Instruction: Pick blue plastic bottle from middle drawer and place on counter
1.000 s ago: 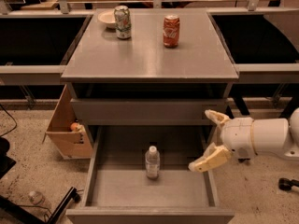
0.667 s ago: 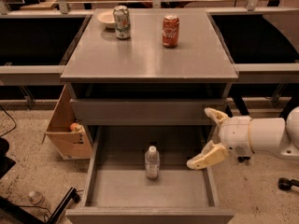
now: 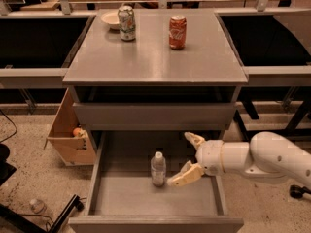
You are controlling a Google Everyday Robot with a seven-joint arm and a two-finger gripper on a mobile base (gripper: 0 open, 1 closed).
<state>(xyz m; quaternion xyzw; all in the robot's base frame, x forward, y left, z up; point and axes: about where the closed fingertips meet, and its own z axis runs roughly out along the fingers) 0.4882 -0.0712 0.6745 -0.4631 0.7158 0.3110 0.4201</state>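
Observation:
The blue plastic bottle (image 3: 158,169), clear with a white cap, stands upright in the middle of the open middle drawer (image 3: 112,198). My gripper (image 3: 187,158) comes in from the right on a white arm, still above the open drawer. Its fingers are spread open, one fingertip (image 3: 178,179) to the bottle's right and still higher than it, the other (image 3: 192,138) farther back. It holds nothing. The counter (image 3: 155,57) is the grey worktop above the drawers.
On the counter stand a red soda can (image 3: 177,32), a green-and-white soda can (image 3: 127,23) and a white bowl (image 3: 111,19). A cardboard box (image 3: 70,135) sits on the floor left of the cabinet. Another bottle (image 3: 37,206) lies on the floor at lower left.
My gripper has moved left and lower toward the drawer, but its near fingertip is still higher than the bottle. The bottle has not moved.

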